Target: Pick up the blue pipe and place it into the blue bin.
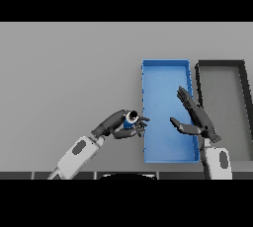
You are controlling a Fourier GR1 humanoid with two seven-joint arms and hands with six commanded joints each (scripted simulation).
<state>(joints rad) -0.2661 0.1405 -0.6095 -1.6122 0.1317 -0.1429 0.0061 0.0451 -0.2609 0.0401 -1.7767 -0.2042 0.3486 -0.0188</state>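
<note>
Left hand [124,125] clamped around blue pipe [131,120], just left of the blue bin [165,68]. Right hand [196,117], fingers straight and apart, over bin's right wall.

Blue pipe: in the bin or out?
Out. The blue pipe is held in the left hand, just left of the blue bin wall.

A bare sorting station rather than any home or kitchen: a plain grey counter [69,73] carries only two shallow rectangular bins side by side towards its right edge, a blue bin [165,64] and a black bin [221,63].
</note>
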